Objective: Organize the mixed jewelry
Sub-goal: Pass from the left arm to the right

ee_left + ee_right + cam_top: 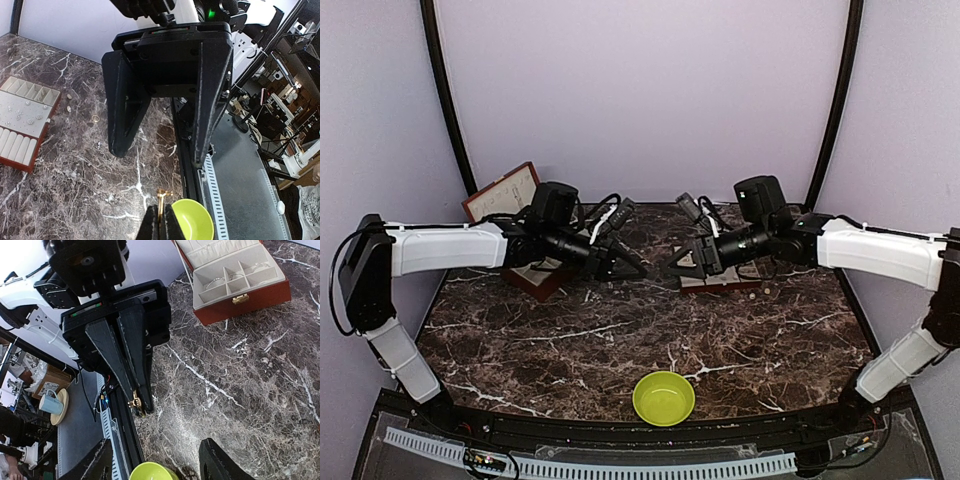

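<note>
My left gripper is shut on a small gold piece of jewelry, held above the marble; the right wrist view shows the same piece pinched at its tips. My right gripper is open with nothing between its fingers. Both grippers face each other tip to tip over the table's middle, left gripper and right gripper, a small gap apart. Thin silvery hoops lie in the hinged box's compartments. Tiny pale pieces sit on the padded tray, and a small ring lies loose on the table.
The red-brown hinged box stands open at the back left. The flat tray with cream rows lies under the right arm. A lime-green bowl sits near the front edge, below both grippers. A few beads lie beside the tray.
</note>
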Robot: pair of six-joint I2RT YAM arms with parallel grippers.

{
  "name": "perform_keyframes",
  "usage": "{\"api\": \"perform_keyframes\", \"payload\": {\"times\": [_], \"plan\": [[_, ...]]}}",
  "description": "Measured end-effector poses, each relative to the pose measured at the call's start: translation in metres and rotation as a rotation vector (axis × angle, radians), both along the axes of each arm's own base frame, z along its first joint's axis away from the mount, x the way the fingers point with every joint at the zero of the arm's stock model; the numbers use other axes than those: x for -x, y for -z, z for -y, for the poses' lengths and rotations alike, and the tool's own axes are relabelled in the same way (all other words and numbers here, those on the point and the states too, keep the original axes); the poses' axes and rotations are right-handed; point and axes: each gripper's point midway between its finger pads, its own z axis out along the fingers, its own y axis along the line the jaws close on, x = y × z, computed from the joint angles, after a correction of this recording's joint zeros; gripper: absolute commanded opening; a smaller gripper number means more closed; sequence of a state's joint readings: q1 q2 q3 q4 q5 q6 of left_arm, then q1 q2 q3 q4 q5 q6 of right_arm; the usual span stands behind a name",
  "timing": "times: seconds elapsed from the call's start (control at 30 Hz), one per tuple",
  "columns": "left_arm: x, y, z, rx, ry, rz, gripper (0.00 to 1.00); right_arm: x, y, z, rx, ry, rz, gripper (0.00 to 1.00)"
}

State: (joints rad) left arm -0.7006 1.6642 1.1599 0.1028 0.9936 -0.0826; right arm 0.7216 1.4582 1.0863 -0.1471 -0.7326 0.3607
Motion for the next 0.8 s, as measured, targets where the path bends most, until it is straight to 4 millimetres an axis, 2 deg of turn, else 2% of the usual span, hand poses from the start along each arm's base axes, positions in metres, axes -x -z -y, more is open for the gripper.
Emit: {"api": "perform_keyframes", "payload": {"times": [0.17,0.4,0.8], "plan": [[0.003,0.003,0.000,0.001,0.017,-0.015,0.00,0.002,0.006,-0.005,0.010,-0.028,-0.008,0.40],[0.006,0.004,0.000,0.004,0.034,-0.030,0.00,0.004,-0.005,-0.017,-0.015,-0.071,0.009,0.39],[0.009,0.003,0.001,0.010,0.047,-0.031,0.00,0.004,-0.006,-0.031,-0.024,-0.112,0.006,0.22]]}}
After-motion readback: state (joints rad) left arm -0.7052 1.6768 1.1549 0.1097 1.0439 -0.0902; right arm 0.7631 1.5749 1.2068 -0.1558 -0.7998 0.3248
